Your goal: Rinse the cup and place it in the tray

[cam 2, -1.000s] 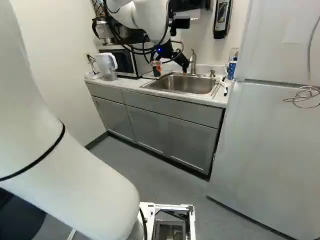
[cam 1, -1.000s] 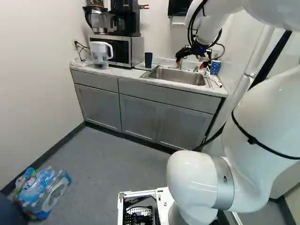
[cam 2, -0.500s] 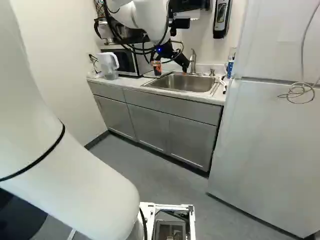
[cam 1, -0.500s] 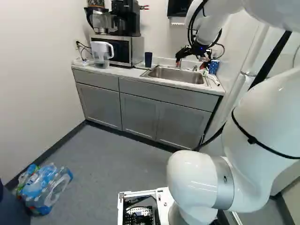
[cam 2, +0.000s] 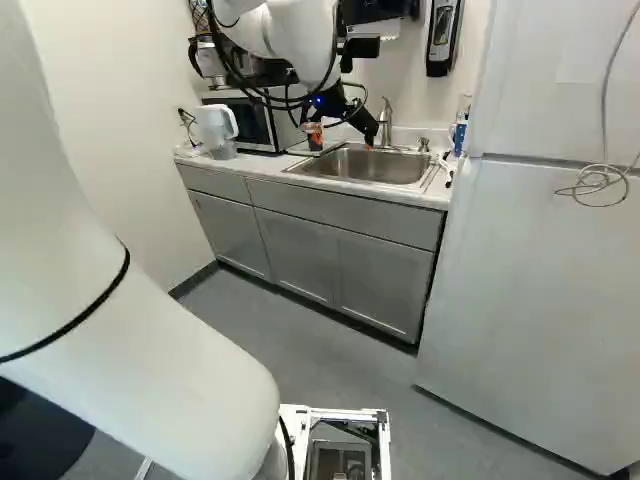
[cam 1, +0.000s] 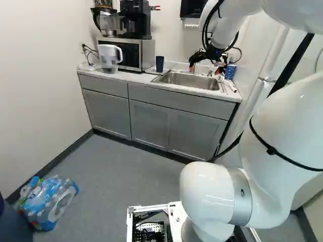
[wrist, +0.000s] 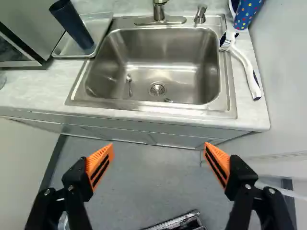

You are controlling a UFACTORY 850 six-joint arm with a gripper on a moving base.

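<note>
The base has moved slightly. The dark cup [wrist: 72,25] stands in the tray [wrist: 66,50], left of the sink [wrist: 165,44]; a dotted blue cup [wrist: 247,13] is near the table's [wrist: 29,91] back right corner. The claw [cam 1: 205,69] is wide.

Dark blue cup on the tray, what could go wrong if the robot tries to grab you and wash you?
The cup is tall and stands on the tray, so a bump from the open end effector might tip it over.
The faucet rises behind the sink, so the cup could knock it during rinsing.
</note>
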